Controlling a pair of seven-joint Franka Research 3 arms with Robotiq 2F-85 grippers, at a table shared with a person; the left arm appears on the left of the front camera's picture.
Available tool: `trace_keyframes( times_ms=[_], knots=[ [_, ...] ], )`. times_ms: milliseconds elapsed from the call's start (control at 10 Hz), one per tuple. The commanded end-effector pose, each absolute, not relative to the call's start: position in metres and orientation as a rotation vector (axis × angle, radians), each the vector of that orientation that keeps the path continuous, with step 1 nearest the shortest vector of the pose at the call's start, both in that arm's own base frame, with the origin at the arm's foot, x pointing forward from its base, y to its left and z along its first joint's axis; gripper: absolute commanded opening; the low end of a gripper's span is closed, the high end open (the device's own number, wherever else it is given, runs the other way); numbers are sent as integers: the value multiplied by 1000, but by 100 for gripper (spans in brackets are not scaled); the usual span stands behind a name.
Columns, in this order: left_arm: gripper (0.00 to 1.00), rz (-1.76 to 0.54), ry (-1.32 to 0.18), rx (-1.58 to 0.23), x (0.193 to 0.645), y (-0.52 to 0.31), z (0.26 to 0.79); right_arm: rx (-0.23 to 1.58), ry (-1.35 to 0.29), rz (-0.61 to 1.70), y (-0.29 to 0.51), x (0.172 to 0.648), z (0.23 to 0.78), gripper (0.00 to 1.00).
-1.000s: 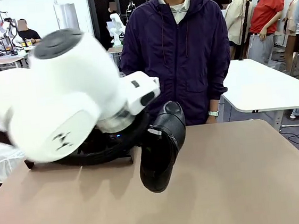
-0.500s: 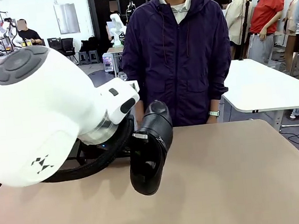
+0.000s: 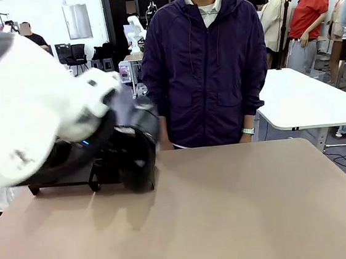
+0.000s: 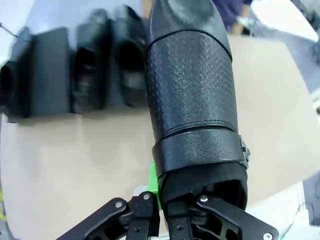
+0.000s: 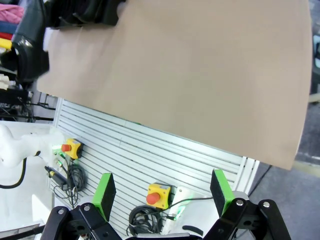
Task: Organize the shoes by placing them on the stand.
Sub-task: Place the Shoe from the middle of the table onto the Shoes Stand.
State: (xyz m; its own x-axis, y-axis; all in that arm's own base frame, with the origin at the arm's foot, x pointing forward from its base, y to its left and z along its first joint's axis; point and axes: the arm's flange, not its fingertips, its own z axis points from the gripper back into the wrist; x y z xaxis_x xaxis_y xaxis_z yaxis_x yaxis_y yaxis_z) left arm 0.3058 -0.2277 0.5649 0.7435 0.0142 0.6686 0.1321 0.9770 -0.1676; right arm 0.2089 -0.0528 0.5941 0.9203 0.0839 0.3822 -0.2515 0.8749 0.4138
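Right now the left claw (image 4: 161, 212) is pinching the heel of a black loafer (image 4: 192, 95) whose long axis is pointing away toward the stand (image 4: 48, 72), two loafers sitting there already, while the right claw (image 5: 163, 194), spread, is hanging off the worktop (image 5: 200, 75).

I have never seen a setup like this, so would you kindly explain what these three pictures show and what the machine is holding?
These are two robot arms at a beige table, with a person standing opposite. The front picture looks across the table. The other two come from cameras on each arm's wrist. The left hand is shut on a black shoe, carrying it near a low black stand where more shoes sit. The right hand is open and empty, off the table's edge.
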Motion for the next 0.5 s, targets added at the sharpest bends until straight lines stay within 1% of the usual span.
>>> trace_keyframes(
  times_ms=[0,100,200,300,400],
  knots=[
    [0,-123,-710,-301,334,-157,578,492,-364,177,-51,210,599,100],
    [0,-108,-690,-258,358,-117,572,492,-364,177,-51,210,599,100],
    [0,-134,-619,-212,374,-89,560,492,-364,177,-51,210,599,100],
    [0,-146,-612,-209,388,-67,549,492,-364,177,-51,210,599,100],
    [0,-112,-642,-207,398,-51,541,492,-364,177,-51,210,599,100]
  ],
)
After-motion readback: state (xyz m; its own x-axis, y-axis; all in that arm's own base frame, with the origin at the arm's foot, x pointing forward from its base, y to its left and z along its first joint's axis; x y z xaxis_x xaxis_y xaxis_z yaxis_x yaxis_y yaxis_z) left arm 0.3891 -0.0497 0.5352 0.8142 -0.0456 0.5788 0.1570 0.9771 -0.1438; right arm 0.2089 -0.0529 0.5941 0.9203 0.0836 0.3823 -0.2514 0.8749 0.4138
